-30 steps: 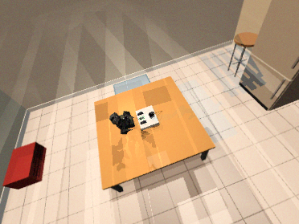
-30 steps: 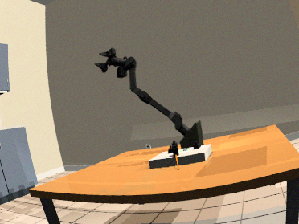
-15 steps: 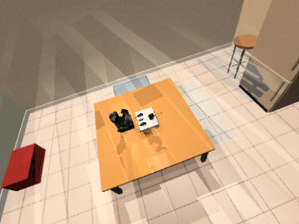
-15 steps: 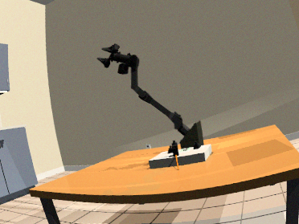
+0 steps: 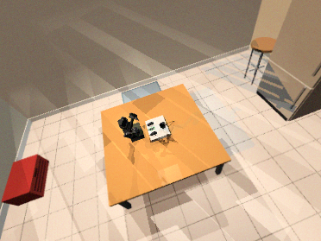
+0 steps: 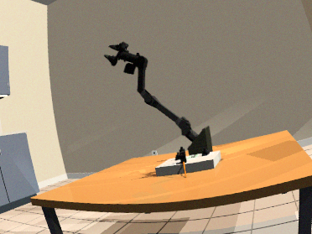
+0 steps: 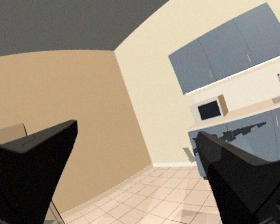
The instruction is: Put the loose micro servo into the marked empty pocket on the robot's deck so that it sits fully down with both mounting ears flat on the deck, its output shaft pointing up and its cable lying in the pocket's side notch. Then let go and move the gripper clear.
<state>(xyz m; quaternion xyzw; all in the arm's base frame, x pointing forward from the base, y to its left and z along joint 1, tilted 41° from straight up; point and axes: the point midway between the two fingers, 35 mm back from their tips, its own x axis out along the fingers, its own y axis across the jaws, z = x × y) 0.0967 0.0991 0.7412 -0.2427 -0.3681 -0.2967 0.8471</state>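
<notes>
White deck (image 5: 163, 135) (image 6: 187, 167): on counter (image 5: 190, 148) (image 6: 126, 185); servo seating unreadable.
Hand (image 6: 110, 52) (image 7: 139, 132): wide open, empty, high above.
Left: probably a seating check.

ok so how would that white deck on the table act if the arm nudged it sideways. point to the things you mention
The white deck (image 5: 162, 121) (image 6: 161, 169) would probably slide rather than tip, being broad, low and flat on the table (image 5: 190, 156) (image 6: 117, 189). It looks like a stiff block, so it likely wouldn't flex. The dark parts standing on top might wobble.
</notes>
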